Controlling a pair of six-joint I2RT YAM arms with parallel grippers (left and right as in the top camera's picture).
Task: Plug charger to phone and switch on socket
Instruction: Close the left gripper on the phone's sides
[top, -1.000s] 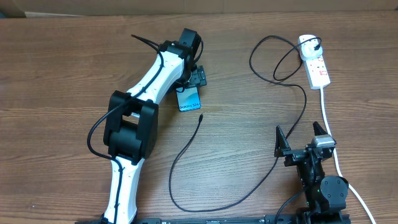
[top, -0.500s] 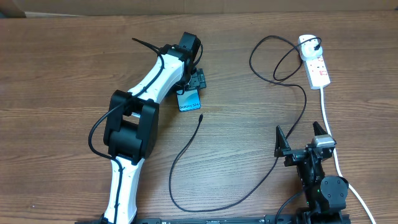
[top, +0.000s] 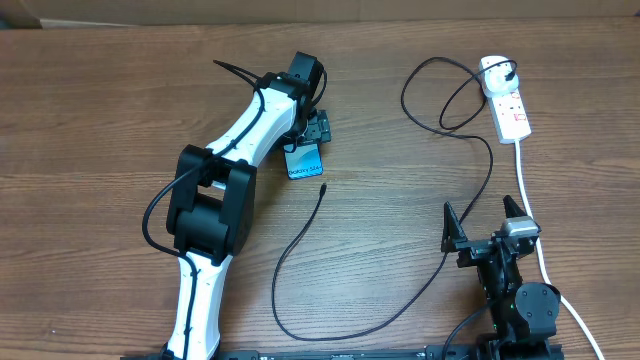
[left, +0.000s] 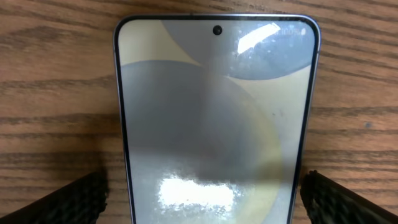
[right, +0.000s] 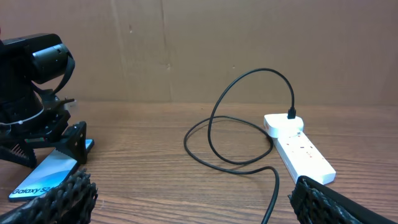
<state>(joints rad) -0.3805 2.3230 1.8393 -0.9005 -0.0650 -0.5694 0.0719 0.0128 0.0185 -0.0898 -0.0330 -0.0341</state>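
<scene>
jaws of the right gripper (top: 478, 205) stood wide and empty, nearest the base. charger (top: 322, 187) tip lay free on the table (top: 100, 120), just short of the phone (top: 305, 163). left gripper (top: 312, 132) was wide too, fingers (left: 68, 199) flanking the phone without touching. socket (top: 510, 105) sat far right, plugged.

Table (top: 100, 110): brown wood, long dark grain running side to side, matte, fills the overhead view almost edge to edge. Grain lines sharp in the left wrist view (left: 62, 74). Behind the far edge, a plain tan board (right: 261, 43) stands upright as backdrop. One vertical seam (right: 163, 37) in it. Light even, from above; shadows soft and short.
</scene>
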